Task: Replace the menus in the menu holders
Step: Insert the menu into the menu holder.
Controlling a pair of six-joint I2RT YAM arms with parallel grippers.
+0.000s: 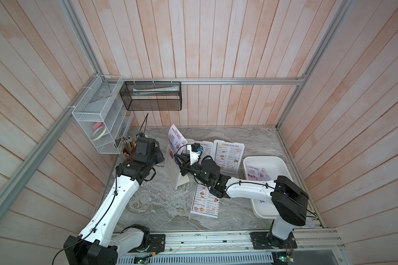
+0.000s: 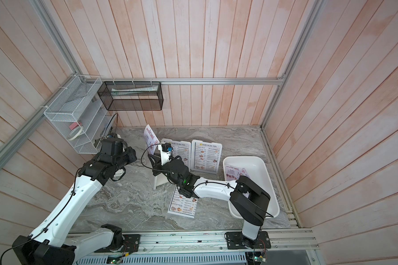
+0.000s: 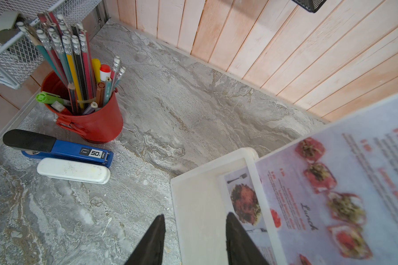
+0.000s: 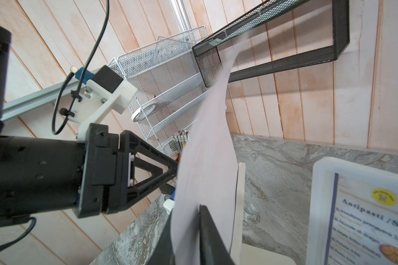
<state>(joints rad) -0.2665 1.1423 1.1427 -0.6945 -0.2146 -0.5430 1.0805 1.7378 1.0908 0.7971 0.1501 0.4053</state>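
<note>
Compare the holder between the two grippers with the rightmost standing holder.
The worked holder has a lilac menu sticking far out of its top; the rightmost holder has its white DIM SUM INN sheet fully seated. The worked holder is turned toward the left arm; the rightmost holder faces the front. The right gripper straddles the worked holder's menu; nothing touches the rightmost holder. Both are white, round-cornered and upright.
</note>
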